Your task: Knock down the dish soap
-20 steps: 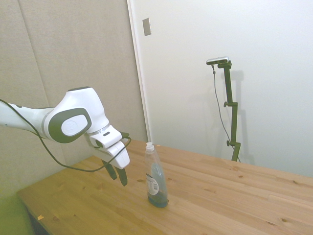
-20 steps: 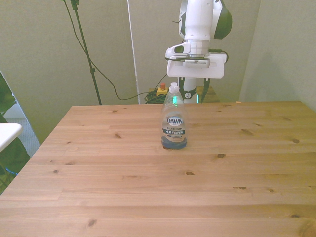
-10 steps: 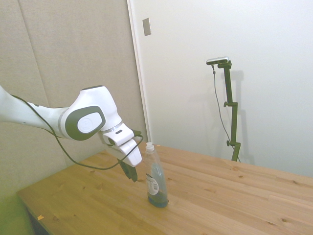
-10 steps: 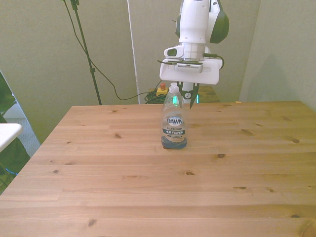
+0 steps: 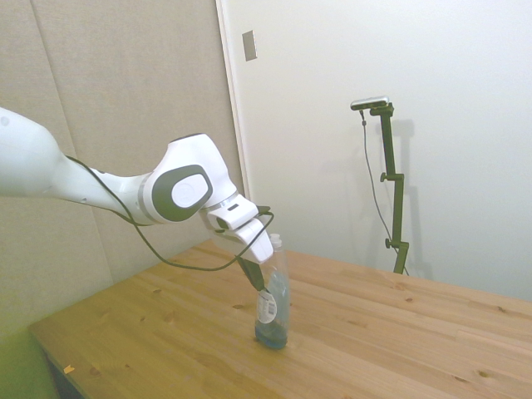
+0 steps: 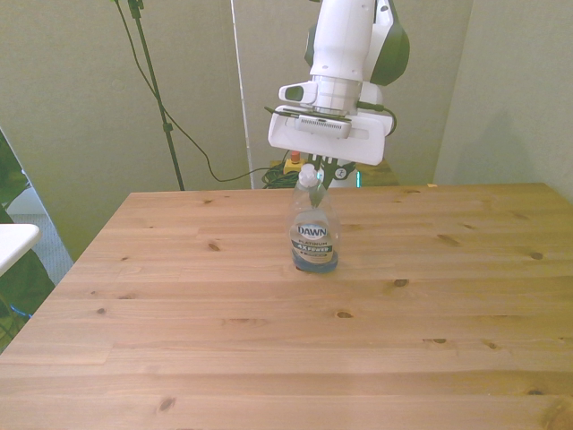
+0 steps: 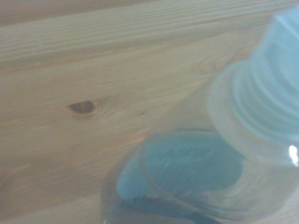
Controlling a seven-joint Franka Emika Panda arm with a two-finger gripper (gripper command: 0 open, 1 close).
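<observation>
The dish soap [image 5: 273,312] is a slim clear bottle with blue liquid at the bottom, a white cap and a small label. It stands near the middle of the wooden table [image 5: 399,332] and leans, its top tipped away from the arm. My gripper [image 5: 259,284] presses against its upper half from the arm's side, fingers closed with nothing between them. In the front view the bottle [image 6: 313,235] tips toward the front view's left, and my gripper [image 6: 329,170] sits just behind its neck. The wrist view looks down on the bottle [image 7: 196,172] and its cap [image 7: 275,93].
The table [image 6: 269,340] stretches wide on all sides of the bottle. A white object [image 6: 13,242] pokes in at the front view's left edge. Behind the far edge lie cables and a yellow box with a red button [image 6: 293,164].
The arm has swung toward the bottle and reached it. The bottle, upright before, now leans away from the gripper with its base still on the table.
</observation>
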